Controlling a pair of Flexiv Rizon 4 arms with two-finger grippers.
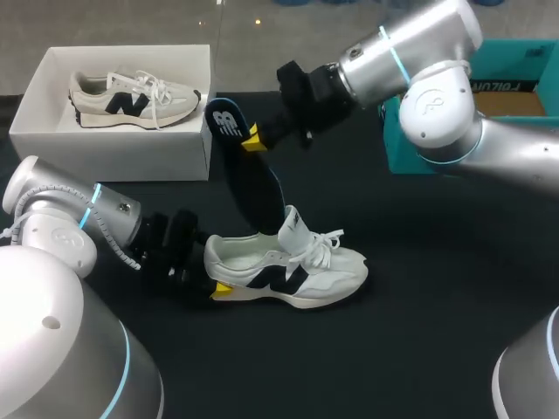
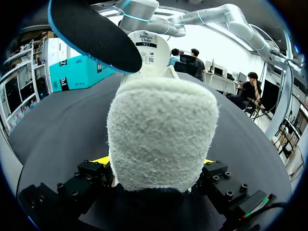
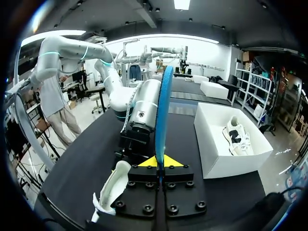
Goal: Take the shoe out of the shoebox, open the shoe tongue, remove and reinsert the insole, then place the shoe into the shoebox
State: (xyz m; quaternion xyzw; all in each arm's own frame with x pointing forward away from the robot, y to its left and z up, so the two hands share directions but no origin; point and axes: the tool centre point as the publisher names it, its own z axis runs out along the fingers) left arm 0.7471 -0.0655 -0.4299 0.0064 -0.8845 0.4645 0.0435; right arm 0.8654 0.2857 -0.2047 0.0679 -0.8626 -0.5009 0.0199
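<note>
On the black table [image 1: 419, 349], in front of the shoebox [image 1: 122, 157], the shoe [image 1: 288, 266] stands on its sole, out of the box, with its tongue [image 1: 293, 225] pulled up. My left gripper [image 1: 216, 286] is clamped on the heel from both sides, steadying it. My right gripper [image 1: 253, 138] pinches the heel end of the insole [image 1: 258, 188] between narrow fingers and holds it slanted up over the shoe. The insole's toe end reaches down to the shoe's mouth, and I can't tell whether it is inside or just behind.

I judge we're in the insole step, lifting it clear. The next move calls for the heel pinned while my right arm draws the insole up and away, clear of the shoe. A second shoe [image 1: 131, 98] lies in the box.
</note>
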